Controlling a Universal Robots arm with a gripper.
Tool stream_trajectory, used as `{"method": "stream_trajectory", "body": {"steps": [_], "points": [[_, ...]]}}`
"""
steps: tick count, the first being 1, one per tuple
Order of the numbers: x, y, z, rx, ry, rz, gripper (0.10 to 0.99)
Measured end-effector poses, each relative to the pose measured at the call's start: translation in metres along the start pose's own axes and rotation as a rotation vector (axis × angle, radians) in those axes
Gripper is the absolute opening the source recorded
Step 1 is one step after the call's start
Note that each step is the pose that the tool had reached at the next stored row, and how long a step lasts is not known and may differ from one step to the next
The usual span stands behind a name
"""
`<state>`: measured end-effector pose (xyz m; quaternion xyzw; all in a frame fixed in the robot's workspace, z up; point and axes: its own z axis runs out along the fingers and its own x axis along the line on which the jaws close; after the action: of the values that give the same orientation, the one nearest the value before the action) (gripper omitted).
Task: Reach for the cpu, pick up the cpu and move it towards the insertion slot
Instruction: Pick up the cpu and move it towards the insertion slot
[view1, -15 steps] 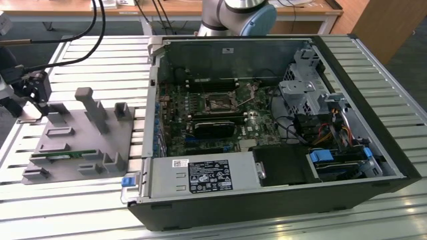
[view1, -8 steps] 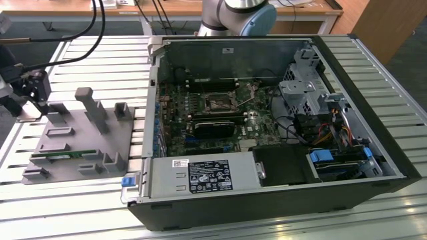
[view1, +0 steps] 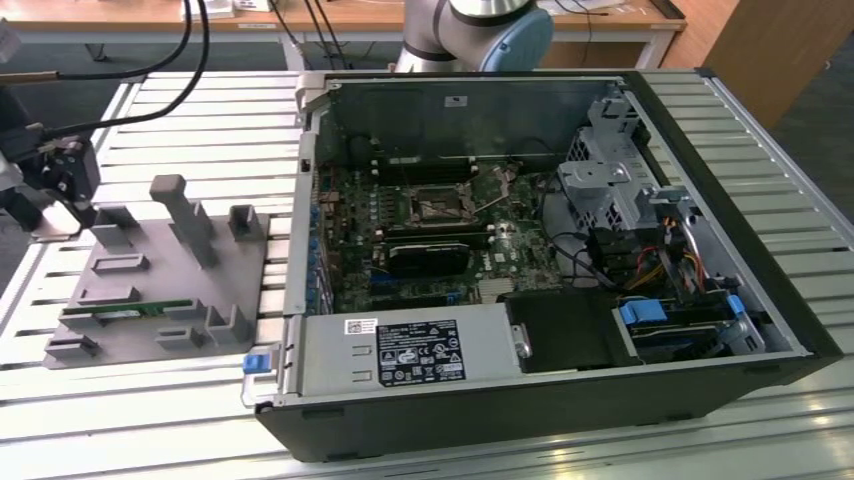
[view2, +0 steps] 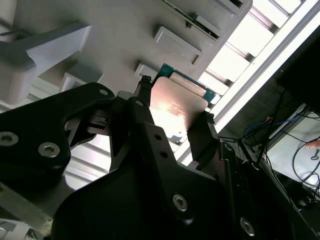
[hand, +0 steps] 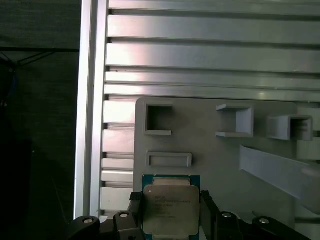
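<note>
1. One black gripper (hand: 170, 199), at the exterior view's left, clamps one flat, square, silver-topped cpu (hand: 169, 215) by two opposite edges.
2. One grey moulded tray (view1: 140, 285) lies beneath them.
3. One silvery-framed insertion slot (view1: 438, 207) sits well apart, inside the computer case (view1: 454, 110).

No readable text anywhere. The power supply label (view1: 416, 353) has dense black print and symbols, all too small to make out. The small white sticker (view1: 360, 325) just left of it is also unreadable. The cpu (hand: 170, 207) lid has faint engraved lines in the first wrist view, not legible.
</note>
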<state>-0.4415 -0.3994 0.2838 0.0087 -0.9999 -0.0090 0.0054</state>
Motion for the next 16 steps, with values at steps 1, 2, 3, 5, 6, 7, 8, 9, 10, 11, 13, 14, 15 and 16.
{"method": "stream_trajectory", "body": {"steps": [1,2,3,5,6,7,8,9,10,11,13,14,15,16], "points": [[0.0,0.0,-0.0006,0.0,0.0,0.0,0.541],[0.0,0.0001,-0.0012,0.0,-0.0001,0.0,0.541],[0.0,0.0001,-0.0017,0.0,-0.0001,0.0,0.541],[0.0,0.0002,-0.0027,0.0,0.0,0.0,0.541],[0.0,0.0003,-0.0033,0.0,0.0001,0.0,0.541],[0.0,0.0003,-0.0038,0.0,0.0,0.0,0.541],[0.0,0.0004,-0.0041,0.0,-0.0001,0.0,0.541],[0.0,0.0005,-0.0047,0.0,0.0,0.0,0.541],[0.0001,0.0005,-0.0052,0.0,0.0,0.0,0.541],[0.0001,0.0006,-0.0058,0.0,0.0,0.0,0.541],[0.0001,0.0007,-0.0069,0.0,0.0,0.0,0.541],[0.0001,0.0008,-0.0074,0.0,0.0,0.0,0.541],[0.0,0.0008,-0.0079,0.0,-0.0001,0.0,0.541],[0.0001,0.0009,-0.0085,0.0,-0.0001,0.0,0.541]]}}
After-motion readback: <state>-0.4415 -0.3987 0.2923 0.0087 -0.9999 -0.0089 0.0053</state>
